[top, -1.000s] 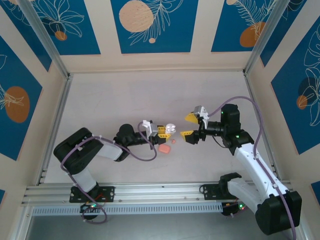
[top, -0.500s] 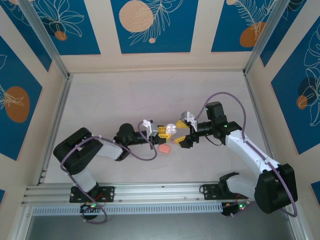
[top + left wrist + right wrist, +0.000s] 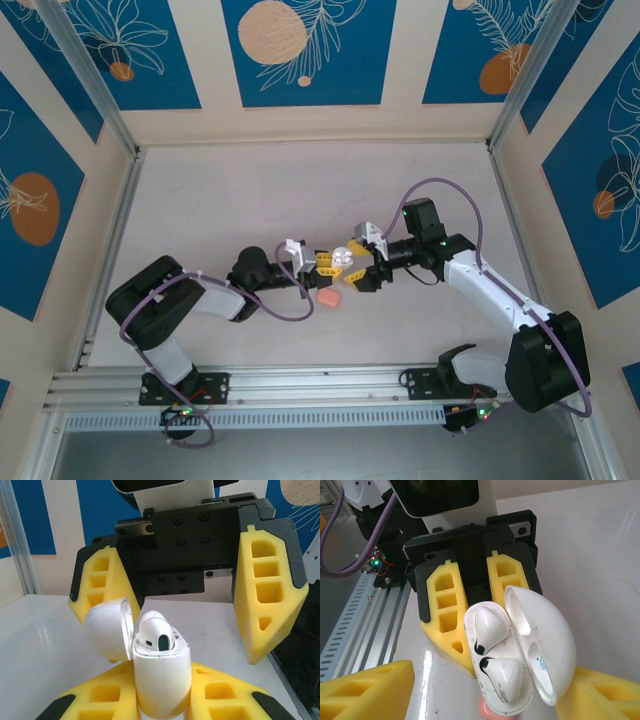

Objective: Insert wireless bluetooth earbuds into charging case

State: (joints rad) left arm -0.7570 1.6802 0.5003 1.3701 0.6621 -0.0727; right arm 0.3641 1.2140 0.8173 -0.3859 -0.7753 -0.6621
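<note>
Right end effector (image 3: pixel 352 262) moved in, flanking charging case (image 3: pixel 161 672).

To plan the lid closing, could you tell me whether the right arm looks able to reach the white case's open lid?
Probably yes: the left tool holds the white case with its lid open, and the right tool's open fingers stand either side of it, nothing between.

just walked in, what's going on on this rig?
The left gripper is clamped on a white charging case, with its lid open and both earbuds seated inside. The right gripper faces it, jaws open either side of the case, not gripping. A small pink object lies on the table just below them.
</note>
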